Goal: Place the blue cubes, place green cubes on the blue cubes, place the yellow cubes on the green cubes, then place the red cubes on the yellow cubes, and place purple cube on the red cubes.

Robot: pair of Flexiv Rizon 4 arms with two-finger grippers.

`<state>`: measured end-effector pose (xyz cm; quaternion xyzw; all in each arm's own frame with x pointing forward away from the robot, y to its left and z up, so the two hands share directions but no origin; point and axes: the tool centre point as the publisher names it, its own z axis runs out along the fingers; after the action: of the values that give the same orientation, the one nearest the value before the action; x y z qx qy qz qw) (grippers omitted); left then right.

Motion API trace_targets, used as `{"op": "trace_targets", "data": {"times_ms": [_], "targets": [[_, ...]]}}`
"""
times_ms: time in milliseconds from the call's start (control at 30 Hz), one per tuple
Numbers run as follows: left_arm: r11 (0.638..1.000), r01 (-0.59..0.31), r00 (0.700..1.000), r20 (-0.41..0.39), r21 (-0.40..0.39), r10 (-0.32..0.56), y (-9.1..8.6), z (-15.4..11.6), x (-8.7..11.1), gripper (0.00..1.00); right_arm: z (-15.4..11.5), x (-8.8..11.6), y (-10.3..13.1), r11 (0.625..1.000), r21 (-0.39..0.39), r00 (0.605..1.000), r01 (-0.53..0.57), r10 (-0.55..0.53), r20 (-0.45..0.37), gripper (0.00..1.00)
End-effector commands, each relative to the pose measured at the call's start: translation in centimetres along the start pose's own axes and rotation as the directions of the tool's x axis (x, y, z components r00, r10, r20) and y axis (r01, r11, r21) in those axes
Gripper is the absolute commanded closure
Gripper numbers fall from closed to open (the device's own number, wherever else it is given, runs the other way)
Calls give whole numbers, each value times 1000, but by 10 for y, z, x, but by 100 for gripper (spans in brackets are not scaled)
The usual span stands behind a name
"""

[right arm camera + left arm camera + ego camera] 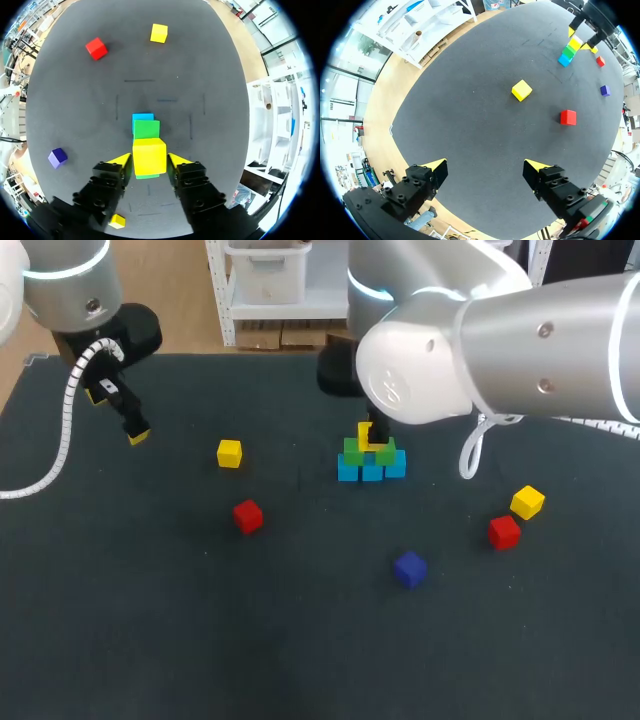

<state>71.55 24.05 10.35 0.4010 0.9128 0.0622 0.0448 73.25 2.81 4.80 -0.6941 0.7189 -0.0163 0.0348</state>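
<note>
The right fingers (123, 161) are opening around the yellow cube (149, 156) on two sides, their yellow tips no longer pressing against its smooth faces. This cube is sitting over the green cubes (146, 129) of a small pile near the middle of the counter (200, 640). It seems to be resting on the green layer, though the arm is blocking too much of the head view to be sure. At the bottom of the pile, the blue cubes (372, 471) are lying side by side in a row on the counter, with the green ones on top of them.

The left fingers (434, 167) are standing spread wide apart, gripping nothing, and are hanging over the counter's back left part, well apart from the pile.

Loose cubes are lying singly on the counter. The left yellow cube (229, 453) and the left red cube (247, 515) are sitting to the left of the pile, near each other but not touching. The right yellow cube (527, 502) and the right red cube (504, 532) are lying just beside each other at the right. The purple cube (409, 568) is lying alone in front of the pile.

All the cubes are looking like plain, sharp-edged blocks in solid colours, and the counter is showing a dark grey, matte, cloth-like surface.
</note>
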Motion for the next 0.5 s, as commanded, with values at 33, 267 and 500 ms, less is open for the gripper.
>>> {"op": "trace_targets", "data": {"times_ms": [33,267,500], "targets": [[1000,1,1000,-3,0,-1,0,-1,0,0,0,1,1,1000,4,1000,-2,2,-1,0],[1000,1,1000,-3,0,-1,0,-1,0,0,-3,5,2,1000,7,1000,-16,16,0,0],[1000,1,1000,-3,0,-1,0,-1,0,0,-21,37,-5,995,29,995,-100,99,29,0]]}}
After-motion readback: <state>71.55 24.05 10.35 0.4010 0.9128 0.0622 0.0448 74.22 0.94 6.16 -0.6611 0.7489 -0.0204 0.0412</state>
